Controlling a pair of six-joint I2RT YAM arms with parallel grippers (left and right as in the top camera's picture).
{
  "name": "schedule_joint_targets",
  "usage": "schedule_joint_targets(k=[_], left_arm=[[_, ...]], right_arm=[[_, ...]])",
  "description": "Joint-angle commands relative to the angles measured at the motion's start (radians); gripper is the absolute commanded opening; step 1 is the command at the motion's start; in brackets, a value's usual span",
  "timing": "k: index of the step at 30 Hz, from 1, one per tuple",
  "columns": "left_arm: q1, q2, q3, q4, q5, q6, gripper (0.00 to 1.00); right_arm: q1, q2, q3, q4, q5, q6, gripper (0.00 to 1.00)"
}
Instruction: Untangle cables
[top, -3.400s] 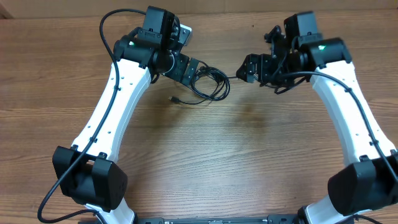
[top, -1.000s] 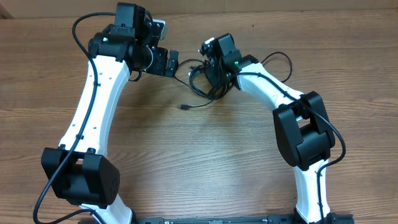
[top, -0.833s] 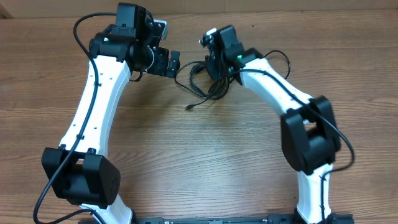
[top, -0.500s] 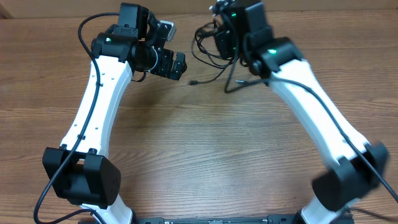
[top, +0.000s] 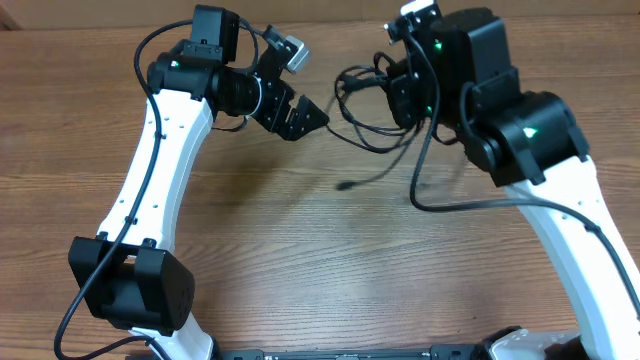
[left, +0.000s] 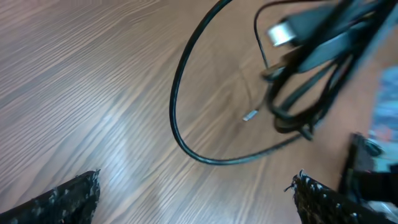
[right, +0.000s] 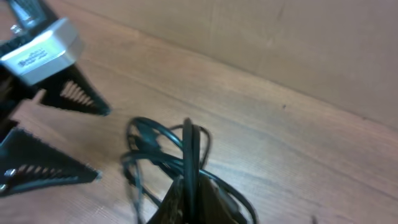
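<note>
Now raised off the wood, where it lay a second earlier, the clump of cables (top: 372, 92) hangs at the far side of the table (top: 300, 270), between the two grippers and closer to the right one. Against the earlier overhead views it has travelled up and rightward with the right arm, and one tail has dropped out of it. It ends in a small plug (top: 345, 185), and whether that touches the wood cannot be told. Lifting therefore appears to be loosening the tangle, though the core knot is not yet undone. The clump's long axis runs roughly left to right in the overhead view, its coils reaching toward the left gripper (top: 303, 108), while the tail points at the near edge. The right gripper (right: 191, 202) is clamped on the clump from above. The left gripper's jaws are spread wide and hold nothing, just beside the nearest coil.
</note>
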Motion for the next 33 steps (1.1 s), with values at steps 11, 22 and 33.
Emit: schedule_joint_targets(k=[11,22,33], left_arm=[[-0.007,-0.004,-0.004,-0.005,0.13,0.078,0.99],[-0.007,-0.004,-0.004,-0.011,0.118,0.078,0.99],[-0.007,-0.004,-0.004,-0.035,0.07,0.078,1.0]], right_arm=[[-0.02,-0.036,0.023,0.042,-0.064,0.099,0.04],[-0.039,-0.031,0.022,-0.029,0.116,0.077,0.04],[-0.119,-0.031,0.022,-0.013,0.29,0.489,0.04]])
